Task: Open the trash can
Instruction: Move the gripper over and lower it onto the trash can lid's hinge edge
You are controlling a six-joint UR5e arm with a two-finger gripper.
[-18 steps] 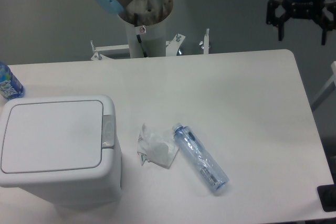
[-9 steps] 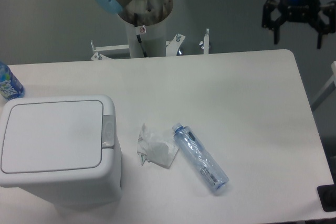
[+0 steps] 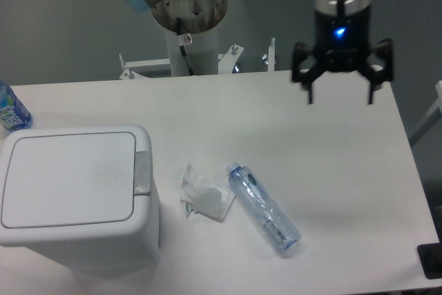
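Note:
The white trash can [image 3: 72,195] stands at the table's front left corner with its flat lid [image 3: 68,178] down. A grey push-button tab [image 3: 142,173] sits on the lid's right edge. My gripper [image 3: 340,97] hangs open above the back right part of the table, fingers pointing down, with nothing between them. It is far to the right of the trash can and well above the tabletop.
A crumpled white tissue [image 3: 205,199] and a clear plastic bottle [image 3: 264,208] lie on the table just right of the trash can. Another blue-labelled bottle [image 3: 10,110] stands at the far left edge. The arm's base column [image 3: 191,29] rises behind the table.
The gripper has moved left and down, from beyond the back right corner to over the table. The trash can lid stays down.

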